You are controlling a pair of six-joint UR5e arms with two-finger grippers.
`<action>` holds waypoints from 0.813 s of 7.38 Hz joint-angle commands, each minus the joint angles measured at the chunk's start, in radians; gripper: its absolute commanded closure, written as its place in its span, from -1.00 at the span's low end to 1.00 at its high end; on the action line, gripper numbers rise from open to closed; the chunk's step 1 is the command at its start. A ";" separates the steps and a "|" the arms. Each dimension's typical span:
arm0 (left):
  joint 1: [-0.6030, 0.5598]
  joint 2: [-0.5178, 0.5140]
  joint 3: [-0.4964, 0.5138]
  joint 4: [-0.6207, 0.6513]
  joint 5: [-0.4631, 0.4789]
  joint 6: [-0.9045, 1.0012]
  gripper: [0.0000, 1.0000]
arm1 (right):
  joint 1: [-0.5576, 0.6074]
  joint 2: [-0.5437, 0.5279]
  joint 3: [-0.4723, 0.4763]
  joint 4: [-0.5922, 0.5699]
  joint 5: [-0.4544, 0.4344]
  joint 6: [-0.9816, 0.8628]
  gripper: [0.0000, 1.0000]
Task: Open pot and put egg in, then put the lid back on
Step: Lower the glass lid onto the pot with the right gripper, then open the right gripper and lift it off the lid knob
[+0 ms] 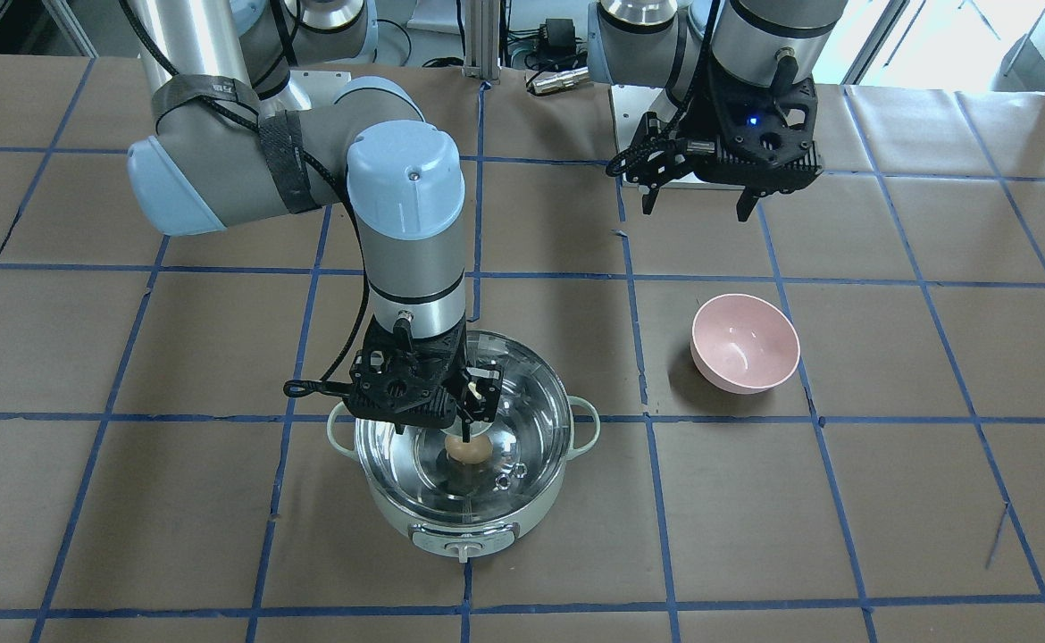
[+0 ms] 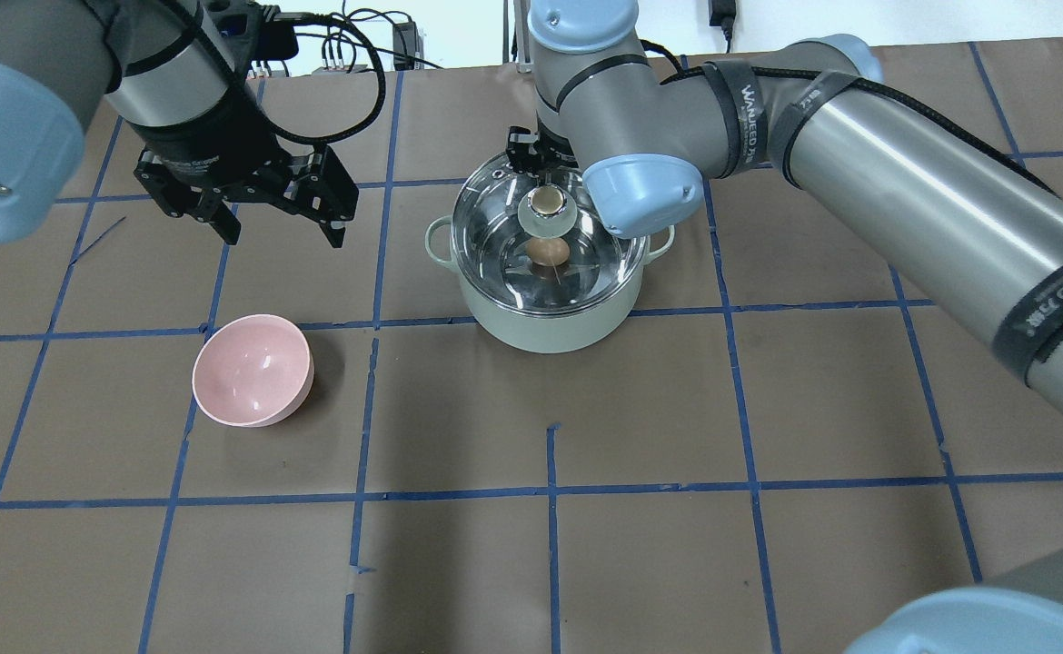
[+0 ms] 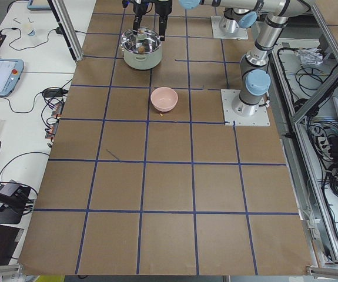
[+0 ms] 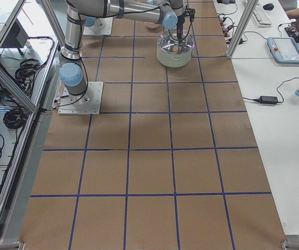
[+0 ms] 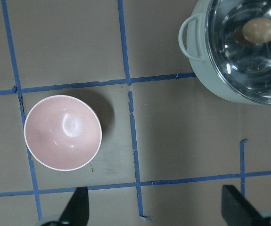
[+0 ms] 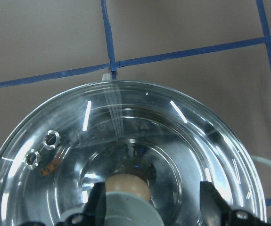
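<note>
step: lid (image 6: 126, 122) seated on pot (image 2: 541, 331), egg (image 2: 548, 252) inside | right claw (image 6: 151, 198): spread, straddling knob (image 2: 547, 200), gripping nothing; left claw (image 2: 282, 238): wide, empty | advice — rise straight; avoid snagging knob

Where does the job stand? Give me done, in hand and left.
Done: the egg lies inside the pot, seen through the glass lid, which looks seated on the rim. In hand: the right gripper straddles the knob, jaws apart with a gap on one side. Left: likely only to pull that arm clear; the left gripper hangs open and empty, away from the pot.
</note>
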 commanded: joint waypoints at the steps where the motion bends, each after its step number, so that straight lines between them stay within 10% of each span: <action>1: 0.000 0.000 0.000 0.000 0.000 0.000 -1.00 | 0.000 -0.005 0.006 0.002 -0.002 -0.002 -0.47; 6: -0.002 0.000 0.000 0.000 0.000 0.000 -1.00 | -0.029 -0.014 -0.008 -0.019 0.013 0.004 -0.46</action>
